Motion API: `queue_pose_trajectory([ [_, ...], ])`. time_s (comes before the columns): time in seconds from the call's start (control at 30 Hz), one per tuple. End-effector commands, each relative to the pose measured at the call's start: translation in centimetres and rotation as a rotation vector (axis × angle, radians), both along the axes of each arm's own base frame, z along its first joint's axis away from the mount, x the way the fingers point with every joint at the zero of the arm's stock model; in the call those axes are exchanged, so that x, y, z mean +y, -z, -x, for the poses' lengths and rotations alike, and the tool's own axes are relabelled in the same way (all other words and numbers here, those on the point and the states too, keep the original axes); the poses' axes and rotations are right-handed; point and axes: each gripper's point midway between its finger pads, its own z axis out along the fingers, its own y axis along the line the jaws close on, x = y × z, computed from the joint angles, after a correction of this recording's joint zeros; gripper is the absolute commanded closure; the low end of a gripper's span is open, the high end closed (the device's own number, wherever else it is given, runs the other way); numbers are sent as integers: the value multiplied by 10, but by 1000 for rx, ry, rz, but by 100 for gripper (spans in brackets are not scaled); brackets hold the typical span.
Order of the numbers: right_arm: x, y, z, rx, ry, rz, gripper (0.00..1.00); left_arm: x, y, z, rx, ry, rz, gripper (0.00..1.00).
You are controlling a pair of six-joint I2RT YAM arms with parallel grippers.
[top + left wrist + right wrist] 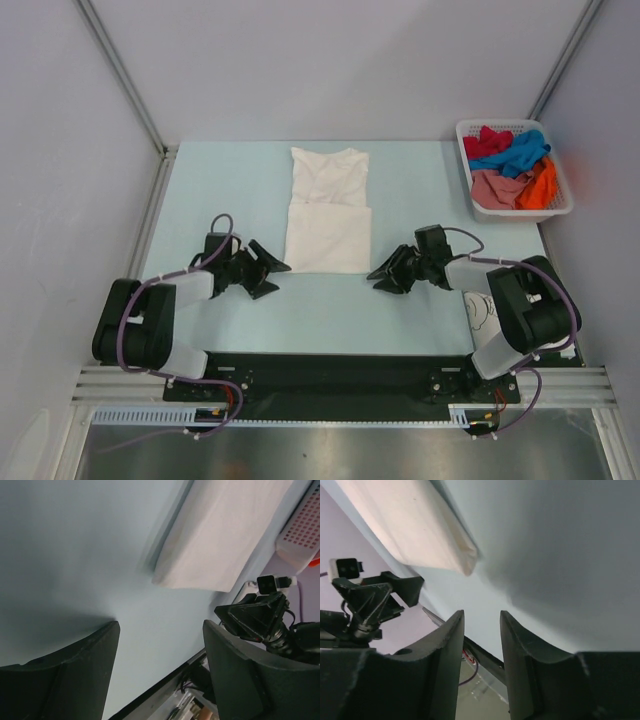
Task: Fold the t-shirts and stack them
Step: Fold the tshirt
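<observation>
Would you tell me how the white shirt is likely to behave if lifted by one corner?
Probably floppy: the white shirt lies flat with soft creases, so it would likely sag. Its folded lower layer may fall open, as nothing pins it. It looks thin, so likely light.

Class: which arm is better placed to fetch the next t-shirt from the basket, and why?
Right. The basket sits far right, nearer the right tool; the left tool lies beyond the white t-shirt.
</observation>
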Motion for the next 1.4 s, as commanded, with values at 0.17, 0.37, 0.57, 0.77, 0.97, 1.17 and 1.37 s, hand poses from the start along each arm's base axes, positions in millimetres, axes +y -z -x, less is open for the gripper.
queue_pose_trajectory([
  [0.17, 15, -9, -40, -72, 267, -30, 58, 2, 9, -10, 56, -262, 46, 28],
  [0.37, 4, 8, -28, -30, 357, -44, 56, 7, 25, -11, 114, -355, 52, 35],
  [0.57, -2, 16, -31, -36, 379, -26, 56, 6, 30, -20, 129, -386, 58, 41],
  [0.77, -4, 19, -42, -32, 413, -38, 58, 5, 34, -24, 131, -380, 42, 50],
  [0.97, -2, 22, -45, -27, 402, -27, 61, 5, 42, -20, 156, -375, 27, 52],
  [1.17, -1, 26, -44, -10, 405, -26, 65, 5, 46, -21, 160, -369, 19, 59],
  [1.37, 2, 29, -46, -5, 375, -29, 81, 2, 45, -29, 124, -340, 38, 82],
])
